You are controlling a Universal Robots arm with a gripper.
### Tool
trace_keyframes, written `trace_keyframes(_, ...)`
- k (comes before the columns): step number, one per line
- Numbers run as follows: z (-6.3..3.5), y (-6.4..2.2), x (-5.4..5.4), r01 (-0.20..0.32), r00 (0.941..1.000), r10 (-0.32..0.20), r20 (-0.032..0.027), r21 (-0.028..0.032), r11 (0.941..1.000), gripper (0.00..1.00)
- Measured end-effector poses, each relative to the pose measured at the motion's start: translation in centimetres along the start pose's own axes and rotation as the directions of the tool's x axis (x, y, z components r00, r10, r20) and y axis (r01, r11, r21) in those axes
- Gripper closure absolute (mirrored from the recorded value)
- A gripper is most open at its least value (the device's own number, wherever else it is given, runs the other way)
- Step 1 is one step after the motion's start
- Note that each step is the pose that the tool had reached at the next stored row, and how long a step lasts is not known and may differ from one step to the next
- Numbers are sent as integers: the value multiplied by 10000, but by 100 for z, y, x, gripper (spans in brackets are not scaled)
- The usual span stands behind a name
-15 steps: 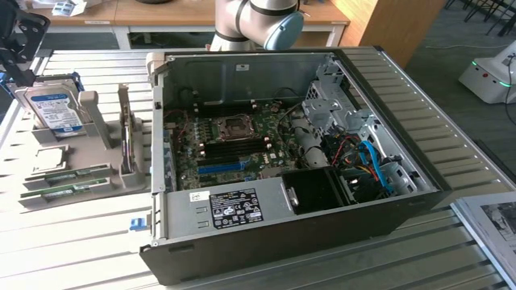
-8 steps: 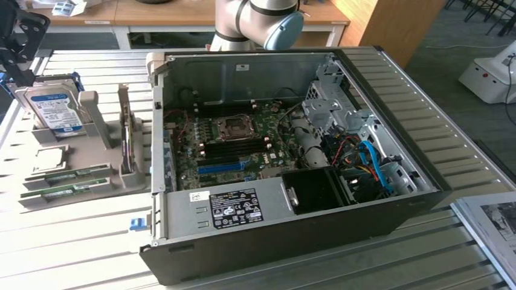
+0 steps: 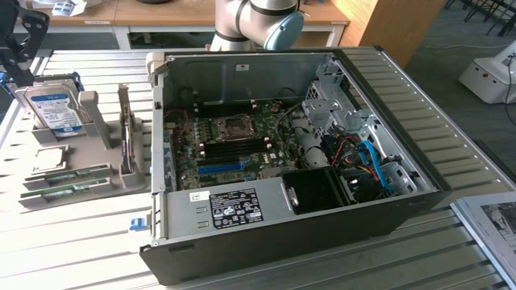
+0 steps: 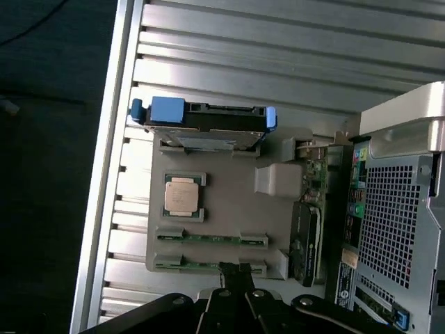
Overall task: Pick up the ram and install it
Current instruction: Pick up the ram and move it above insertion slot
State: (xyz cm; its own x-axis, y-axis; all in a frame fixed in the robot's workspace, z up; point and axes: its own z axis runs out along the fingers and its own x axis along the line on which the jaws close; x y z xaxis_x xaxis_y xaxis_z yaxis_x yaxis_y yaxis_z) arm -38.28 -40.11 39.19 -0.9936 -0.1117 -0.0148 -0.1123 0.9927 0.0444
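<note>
Ram not yet picked up
Gripper [image 4: 235,270] pinched shut, empty, hovering by the holder [image 4: 229,202]; both ram sticks [image 4: 212,238] rest in the holder, motherboard slots [image 3: 234,147] unfilled

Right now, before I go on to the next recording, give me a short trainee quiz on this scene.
1. True or false: the pincer is shut.
2. Which part with a blue-white label stands upright in the grey holder? A) hard drive B) keyboard C) monitor
3. How many ram sticks lie flat in the grey holder?

Key: 1 true; 2 A; 3 two.
</note>
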Motion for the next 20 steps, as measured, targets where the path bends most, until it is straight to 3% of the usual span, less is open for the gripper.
trace_keyframes(5, 2, 0, 0, 874, 9962, -874, -38, -15, 9962, 90)
trace_keyframes(10, 3, 0, 0, 1718, 9851, -1718, -74, -32, 9851, 90)
trace_keyframes(13, 3, 0, 0, 2197, 9755, -2197, -93, -43, 9756, 90)
trace_keyframes(20, 3, 0, 0, 3264, 9451, -3265, -137, -73, 9452, 90)
